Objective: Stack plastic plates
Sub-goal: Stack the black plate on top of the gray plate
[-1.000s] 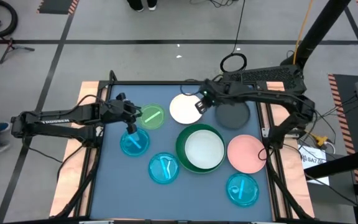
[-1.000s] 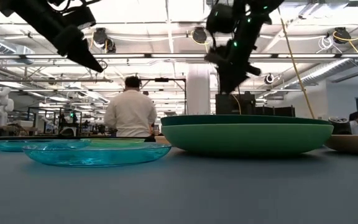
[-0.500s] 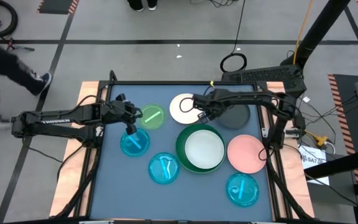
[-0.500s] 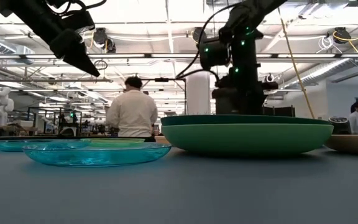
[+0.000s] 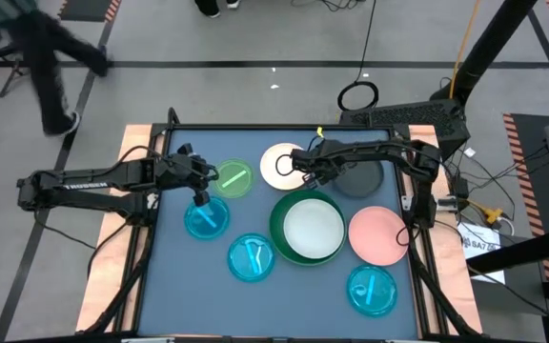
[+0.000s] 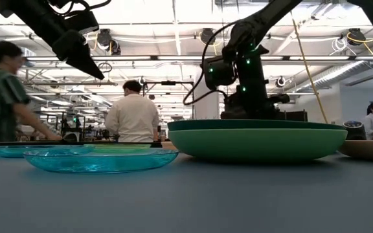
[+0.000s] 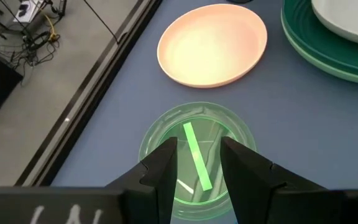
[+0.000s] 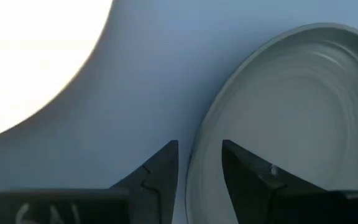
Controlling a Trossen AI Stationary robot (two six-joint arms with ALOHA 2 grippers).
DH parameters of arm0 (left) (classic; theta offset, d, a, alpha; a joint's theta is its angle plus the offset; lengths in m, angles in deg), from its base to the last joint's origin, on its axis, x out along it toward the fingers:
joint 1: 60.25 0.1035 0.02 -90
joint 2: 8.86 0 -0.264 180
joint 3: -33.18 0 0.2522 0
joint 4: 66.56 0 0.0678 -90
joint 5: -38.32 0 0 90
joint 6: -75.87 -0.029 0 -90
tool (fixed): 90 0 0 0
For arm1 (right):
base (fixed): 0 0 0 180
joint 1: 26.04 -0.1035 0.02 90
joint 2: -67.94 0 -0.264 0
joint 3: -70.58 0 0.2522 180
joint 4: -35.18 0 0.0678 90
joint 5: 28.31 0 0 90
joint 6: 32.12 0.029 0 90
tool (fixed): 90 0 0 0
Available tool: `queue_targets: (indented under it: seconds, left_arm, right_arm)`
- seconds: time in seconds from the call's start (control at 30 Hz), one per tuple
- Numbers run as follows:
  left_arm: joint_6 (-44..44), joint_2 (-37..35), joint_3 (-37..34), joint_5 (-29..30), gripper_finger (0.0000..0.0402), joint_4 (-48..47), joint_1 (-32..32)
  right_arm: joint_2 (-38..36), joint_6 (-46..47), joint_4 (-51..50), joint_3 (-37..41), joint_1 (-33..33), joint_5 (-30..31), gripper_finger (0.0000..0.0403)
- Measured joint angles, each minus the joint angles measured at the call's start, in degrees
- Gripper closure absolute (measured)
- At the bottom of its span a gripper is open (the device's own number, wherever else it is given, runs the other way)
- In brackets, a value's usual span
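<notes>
My right gripper [image 5: 303,167] is open, low between the white plate [image 5: 279,164] and the dark grey plate [image 5: 360,177]. In the right wrist view its fingers [image 8: 200,149] stand on either side of the grey plate's left rim [image 8: 194,155]. My left gripper [image 5: 201,181] hovers open just left of the lime plate [image 5: 233,178], which shows between its fingers [image 7: 199,146]. A white plate [image 5: 313,227] lies inside the large green plates [image 5: 276,229]. The pink plate [image 5: 379,235] and three cyan plates [image 5: 206,219] [image 5: 252,257] [image 5: 372,291] lie flat on the table. My right gripper has one finger [image 8: 160,168] outside the dark grey plate's rim [image 8: 194,155] and one finger over its inside, coming from above. I cannot tell whether either finger touches the rim. The plate lies flat on the table.
The blue table top [image 5: 179,276] has bare room at its near left corner and along its far edge. Wooden side rails [image 5: 139,229] run down both sides. People stand and walk in the room beyond the table [image 6: 133,116].
My right gripper has swung a little toward the near side and come down, ending low at the gap between the white and dark grey plates. No plate has moved. A person has walked past in the room behind.
</notes>
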Motion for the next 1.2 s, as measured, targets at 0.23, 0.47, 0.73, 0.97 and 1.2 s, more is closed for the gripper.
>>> queue_targets:
  seconds: [0.23, 0.47, 0.73, 0.97, 1.2]
  left_arm:
    - [0.0, 0.0, 0.0, 0.0, 0.0273, 0.0, 0.0]
    - [0.0, 0.0, 0.0, 0.0, 0.0273, 0.1, 0.0]
    - [-0.2, 0.0, 0.0, 0.0, 0.0273, 0.5, 0.0]
    - [-0.3, 0.0, 0.0, 0.0, 0.0273, 2.0, 0.0]
    - [-0.3, 0.0, 0.0, 0.0, 0.0273, 2.0, 0.0]
  right_arm:
    - [3.1, -1.3, 0.4, 0.0, 1.2, 2.8, 0.0310]
    - [3.3, -2.2, 0.1, 0.0, 1.3, 5.1, 0.0393]
    - [-1.5, -0.4, -9.6, -1.5, -0.6, 8.5, 0.0397]
    - [-9.5, 2.3, -14.2, -6.7, -10.0, 11.8, 0.0398]
    - [-14.6, 4.0, -9.6, -9.4, -23.2, 6.9, 0.0398]
